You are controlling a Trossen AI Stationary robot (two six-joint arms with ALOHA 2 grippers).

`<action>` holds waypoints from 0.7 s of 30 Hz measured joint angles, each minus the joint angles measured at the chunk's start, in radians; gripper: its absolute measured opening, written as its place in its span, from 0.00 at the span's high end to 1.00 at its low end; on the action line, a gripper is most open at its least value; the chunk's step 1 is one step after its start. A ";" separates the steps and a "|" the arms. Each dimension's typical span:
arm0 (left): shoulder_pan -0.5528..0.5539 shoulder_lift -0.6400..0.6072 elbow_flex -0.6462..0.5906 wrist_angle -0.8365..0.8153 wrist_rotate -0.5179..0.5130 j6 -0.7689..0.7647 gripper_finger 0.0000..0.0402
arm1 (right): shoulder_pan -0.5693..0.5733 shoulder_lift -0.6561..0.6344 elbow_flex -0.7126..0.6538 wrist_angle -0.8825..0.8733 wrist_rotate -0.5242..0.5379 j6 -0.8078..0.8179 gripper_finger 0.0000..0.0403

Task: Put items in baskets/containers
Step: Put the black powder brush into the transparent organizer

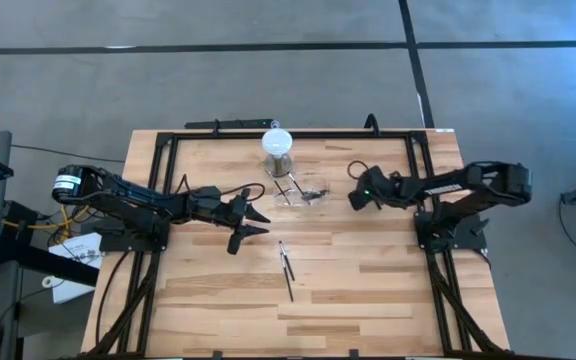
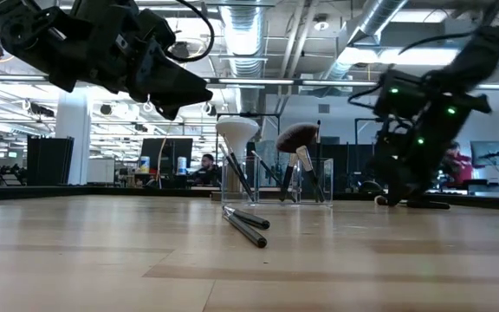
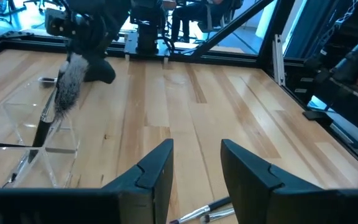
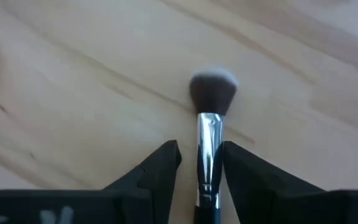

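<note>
A clear plastic container [image 1: 304, 190] stands at the table's far middle, with a few brushes leaning in it, one with a fluffy brown head [image 2: 297, 137]. Two dark-handled brushes [image 1: 286, 268] lie side by side on the wood nearer the front. My left gripper [image 1: 252, 222] hovers open above the table, left of the container, with nothing between its fingers [image 3: 160, 168]. My right gripper [image 1: 352, 196] points steeply down at the table right of the container. A brush [image 4: 211, 118] with a silvery ferrule and dark bristles shows between its parted fingers. My right gripper has the brush's silvery ferrule [image 4: 209, 152] between its two fingers, which run along the brush. A gap shows between the ferrule and one finger [image 4: 163, 165]. The other finger stands right against it, and I cannot tell whether it touches. The bristles point away from the gripper.
A brush with a white fluffy head [image 1: 278, 148] stands in the container's left end. A black metal frame [image 1: 168, 150] runs around the table's far and side edges. Open wood lies in front of the two loose brushes.
</note>
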 joint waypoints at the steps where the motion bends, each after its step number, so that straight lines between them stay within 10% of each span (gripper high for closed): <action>1: 0.000 0.000 0.000 0.000 0.000 0.000 0.67 | 0.000 -0.013 -0.036 0.058 0.002 0.010 0.68; 16: 0.001 0.000 -0.001 0.008 0.000 0.000 0.67 | 0.106 0.017 -0.227 0.433 0.172 0.065 0.73; 21: 0.001 0.000 -0.001 0.013 0.000 -0.012 0.67 | 0.159 0.029 -0.239 0.494 0.205 0.072 0.88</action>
